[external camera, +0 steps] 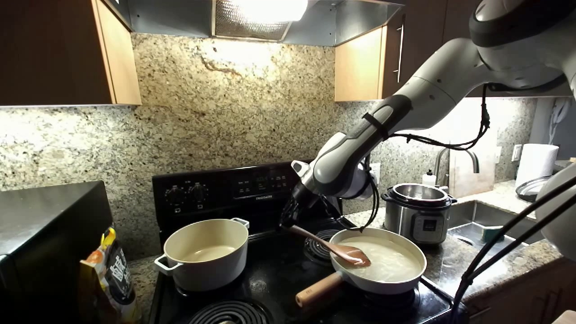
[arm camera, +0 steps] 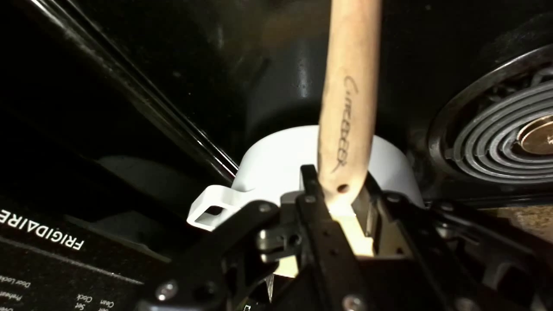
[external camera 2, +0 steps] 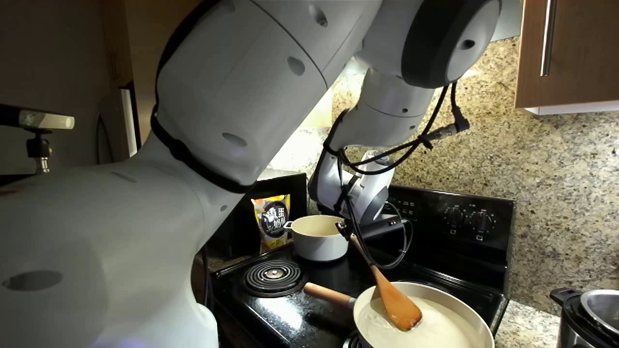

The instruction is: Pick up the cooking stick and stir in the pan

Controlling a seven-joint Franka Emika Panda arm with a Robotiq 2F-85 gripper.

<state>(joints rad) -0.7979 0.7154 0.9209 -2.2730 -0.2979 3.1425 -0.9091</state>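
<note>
Gripping the cooking stick (external camera: 344, 253) by the end of its handle, the claw (arm camera: 341, 185) stands clenched, one finger on either side of the wood; in the wrist view the small hole near the handle's tip lies right between the fingers. In an exterior view the stick slants down from the claw to the right and nearer, putting its flat blade (external camera 2: 396, 307) at the end away from the grip. That blade lies over the left part of the pan (external camera: 382, 288), on or just above pale liquid (external camera: 391, 256); whether its tip dips in, I cannot tell. The claw itself hangs higher than the pan, left of it and farther off, above the stove (external camera: 274, 279). The pan's light-wood handle (external camera: 320, 289) points left and near, apart from the stick. Farther left, a cream two-handled pot (external camera: 216, 270) stands upright. Right of the stove, a steel cooker (external camera: 405, 222) sits on the bench (external camera: 477, 267).
</note>
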